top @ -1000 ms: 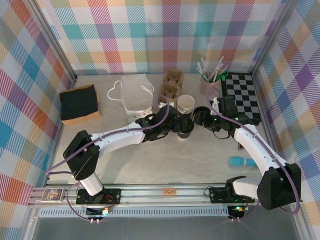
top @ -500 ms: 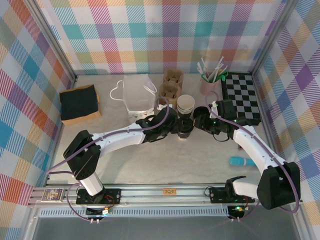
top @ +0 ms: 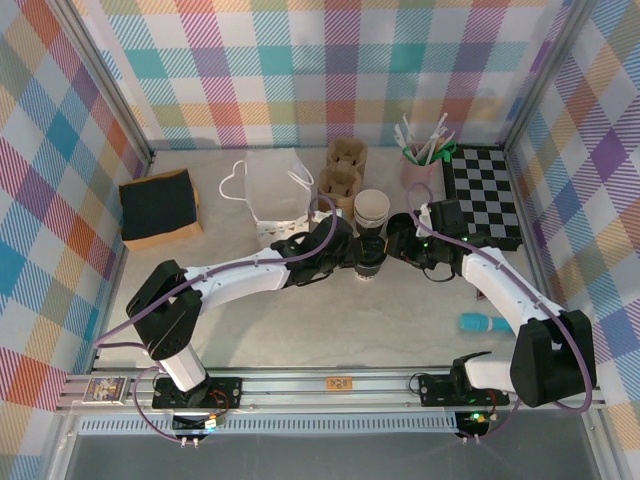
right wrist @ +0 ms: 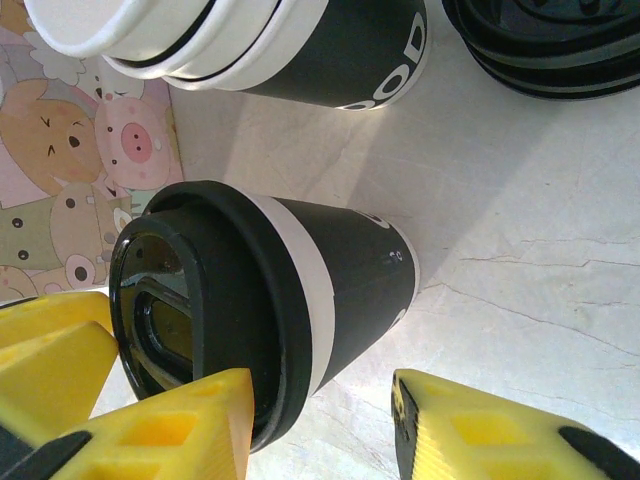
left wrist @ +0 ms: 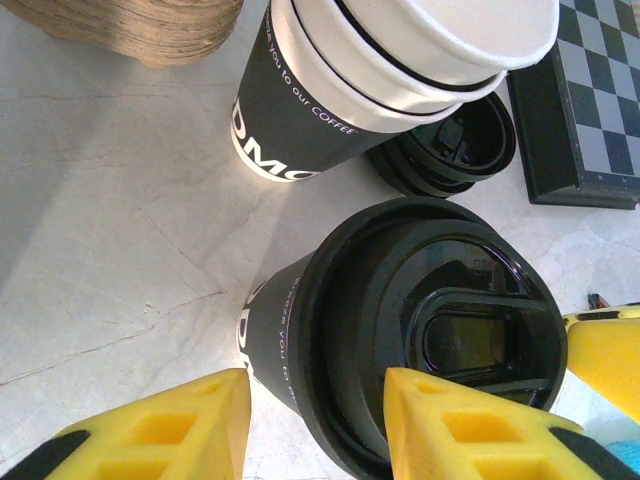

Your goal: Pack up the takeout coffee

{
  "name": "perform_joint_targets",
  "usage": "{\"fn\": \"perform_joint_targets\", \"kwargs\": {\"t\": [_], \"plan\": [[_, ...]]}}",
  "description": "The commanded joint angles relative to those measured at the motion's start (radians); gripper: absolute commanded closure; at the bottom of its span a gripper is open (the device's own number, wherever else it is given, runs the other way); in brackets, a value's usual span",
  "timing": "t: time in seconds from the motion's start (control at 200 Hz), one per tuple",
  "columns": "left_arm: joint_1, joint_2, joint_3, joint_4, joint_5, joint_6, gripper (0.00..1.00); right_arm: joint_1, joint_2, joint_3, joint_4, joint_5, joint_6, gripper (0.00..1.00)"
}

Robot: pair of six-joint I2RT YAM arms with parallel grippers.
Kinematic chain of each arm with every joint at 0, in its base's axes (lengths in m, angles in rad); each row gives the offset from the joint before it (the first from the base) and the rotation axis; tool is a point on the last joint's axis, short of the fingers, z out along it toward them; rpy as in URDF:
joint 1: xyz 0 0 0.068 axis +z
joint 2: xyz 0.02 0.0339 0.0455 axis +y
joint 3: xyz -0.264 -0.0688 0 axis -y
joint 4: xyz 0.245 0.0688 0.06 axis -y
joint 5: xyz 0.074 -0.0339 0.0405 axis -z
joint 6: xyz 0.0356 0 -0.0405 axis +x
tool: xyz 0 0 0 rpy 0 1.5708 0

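Note:
The takeout coffee (top: 371,258) stands upright mid-table, a dark cup with a white band and a black lid (left wrist: 440,330). My left gripper (top: 353,256) is at its left side, open. In its wrist view the left gripper (left wrist: 318,400) straddles the lid's rim, one finger beside the cup wall with table showing between, the other over the lid top. My right gripper (top: 393,246) is at the cup's right, open. In the right wrist view the right gripper (right wrist: 320,400) has one finger at the lid's edge and the other clear of the cup (right wrist: 330,280).
A stack of lidless cups (top: 371,209) and stacked loose black lids (left wrist: 450,140) sit just behind the coffee. A white paper bag (top: 275,185), cardboard cup carriers (top: 343,170), a straw holder (top: 420,165), a checkered board (top: 482,190), a black box (top: 158,205) and a teal object (top: 485,322) lie around.
Both grippers have narrowed their jaws on either side of the lidded cup. The cup stays on the table.

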Motion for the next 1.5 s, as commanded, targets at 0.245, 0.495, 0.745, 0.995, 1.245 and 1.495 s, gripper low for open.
{"fn": "perform_joint_targets", "kwargs": {"t": [0.245,0.495,0.745,0.995,1.245,1.495], "plan": [[0.018,-0.057,-0.028,0.010,-0.006,-0.008,0.60,-0.003,0.035,-0.022,0.045,-0.020,-0.009,0.60],[0.035,-0.055,-0.031,0.000,-0.007,-0.005,0.62,-0.003,0.047,-0.022,0.054,-0.026,-0.006,0.60],[0.043,-0.026,-0.024,-0.011,-0.005,0.005,0.66,-0.002,0.053,-0.022,0.060,-0.030,-0.001,0.60],[0.044,0.010,-0.017,0.003,0.020,0.001,0.66,-0.002,0.053,-0.022,0.059,-0.033,-0.001,0.60],[0.045,0.030,-0.009,0.005,0.025,0.003,0.67,-0.002,0.058,-0.025,0.063,-0.034,-0.004,0.60],[0.044,0.043,-0.015,0.010,0.031,-0.001,0.68,-0.002,0.070,-0.031,0.069,-0.034,-0.007,0.61]]}}
